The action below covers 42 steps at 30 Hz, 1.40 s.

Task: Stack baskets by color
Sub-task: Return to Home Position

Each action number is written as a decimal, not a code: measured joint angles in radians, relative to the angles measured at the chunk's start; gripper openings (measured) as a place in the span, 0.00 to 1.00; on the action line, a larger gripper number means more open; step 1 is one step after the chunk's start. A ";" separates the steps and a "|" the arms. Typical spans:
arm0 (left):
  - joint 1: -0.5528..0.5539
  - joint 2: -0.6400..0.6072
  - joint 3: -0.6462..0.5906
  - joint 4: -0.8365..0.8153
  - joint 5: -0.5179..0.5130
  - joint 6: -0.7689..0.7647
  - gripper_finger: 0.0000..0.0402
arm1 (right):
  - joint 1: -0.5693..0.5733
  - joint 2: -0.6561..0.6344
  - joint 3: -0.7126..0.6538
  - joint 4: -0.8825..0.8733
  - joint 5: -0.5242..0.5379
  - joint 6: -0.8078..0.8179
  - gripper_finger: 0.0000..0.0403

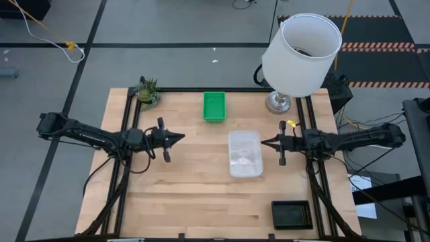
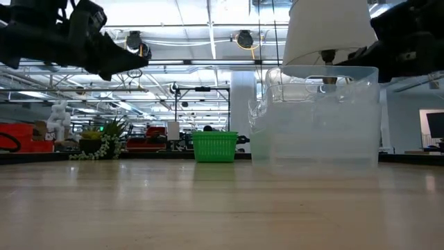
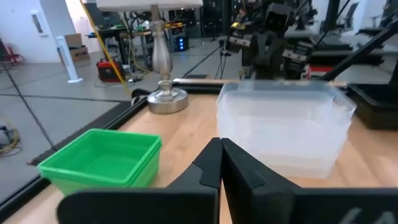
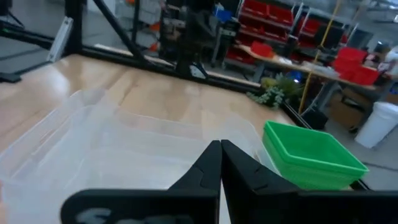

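A white-shaded lamp point(image 1: 301, 54) and a small potted plant point(image 1: 148, 91) stand at two neighbouring corners of the wooden table point(image 1: 195, 195).

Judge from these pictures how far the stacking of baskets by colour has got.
Looks done: the green baskets stand as one pile at the far edge, the clear baskets in the middle, the black baskets at the near right corner. In hand: nothing; the left gripper and right gripper hang shut and empty beside the clear pile. Left: no loose basket shows; perhaps only drawing both grippers back.
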 joint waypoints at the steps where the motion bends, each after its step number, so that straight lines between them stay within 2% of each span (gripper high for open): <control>1: 0.000 0.000 -0.005 0.000 -0.005 0.008 0.02 | -0.003 0.000 -0.017 0.026 -0.011 0.000 0.00; 4: 0.000 0.000 -0.020 0.000 -0.016 0.026 0.01 | -0.013 -0.001 -0.052 0.068 -0.050 -0.009 0.00; 9: 0.003 0.000 -0.042 0.002 -0.059 0.042 0.03 | -0.025 -0.001 -0.059 0.070 -0.050 -0.010 0.00; 13: 0.017 0.000 -0.057 0.003 -0.061 0.031 0.02 | -0.031 0.000 -0.060 0.071 -0.052 0.025 0.00; 17: 0.021 0.000 -0.067 0.005 -0.061 0.004 0.01 | -0.031 0.000 -0.060 0.073 -0.099 0.034 0.00; 21: 0.020 0.000 -0.076 0.019 -0.059 -0.012 0.03 | -0.031 0.000 -0.061 0.085 -0.101 0.036 0.00; 29: 0.018 0.000 -0.150 0.149 -0.034 -0.013 0.02 | -0.031 0.002 -0.061 0.080 -0.103 0.060 0.00; 42: 0.019 0.001 -0.153 0.154 -0.037 0.026 0.03 | -0.034 0.002 -0.064 0.052 -0.100 0.016 0.00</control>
